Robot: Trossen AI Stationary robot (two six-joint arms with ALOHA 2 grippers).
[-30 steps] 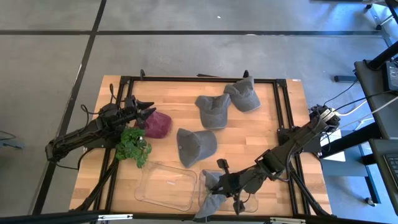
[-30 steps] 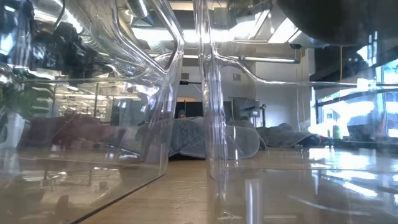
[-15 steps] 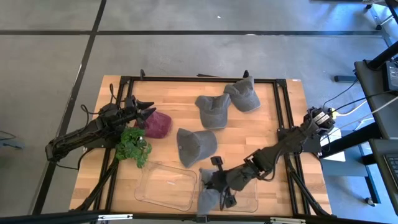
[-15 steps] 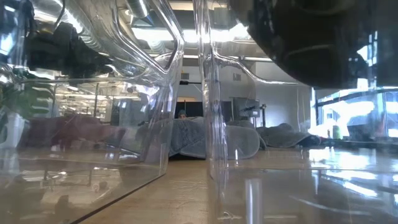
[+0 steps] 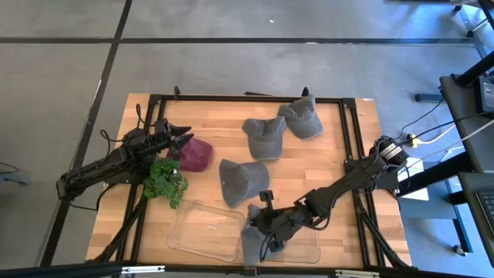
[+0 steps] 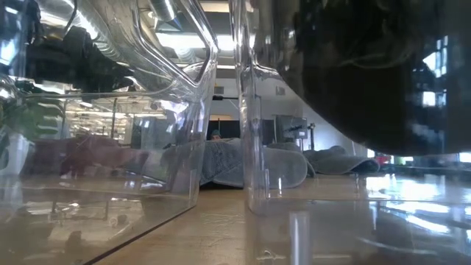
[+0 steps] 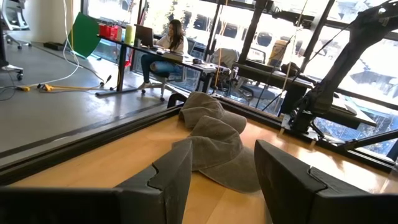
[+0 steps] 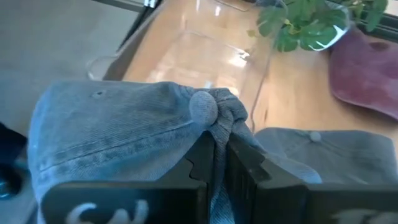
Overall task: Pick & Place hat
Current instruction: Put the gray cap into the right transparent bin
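Observation:
My right gripper (image 5: 264,222) is shut on a grey-blue hat (image 5: 253,244) near the table's near edge, above where two clear trays meet. In the low view the hat (image 6: 368,73) hangs as a dark mass above the table. My left gripper (image 5: 182,139) is open and empty at the table's left, beside a maroon hat (image 5: 196,154) that lies on the table. Three more grey hats lie on the wood: one in the middle (image 5: 243,181) and two toward the far edge (image 5: 264,137) (image 5: 302,117); the left wrist view also shows the far ones (image 7: 211,134). My right gripper pinches a bunched fold of the hat's crown (image 8: 219,127) between its two fingers, right beside the top button (image 8: 202,106). The fingertips (image 8: 200,160) press several gathered layers. The hat hangs below the fingers, clear of the table.
Two clear plastic trays stand at the near edge, one to the left (image 5: 207,229) and one to the right (image 5: 302,245); their walls (image 6: 246,110) fill the low view. A green plant (image 5: 166,183) lies by the left arm. A black frame (image 5: 349,131) rims the table.
My right gripper has gone toward the table's left edge, still shut on the grey-blue hat. The hat has travelled with it, hanging, from above the right tray toward the wall between the two trays. In the low view it shows lower and larger.

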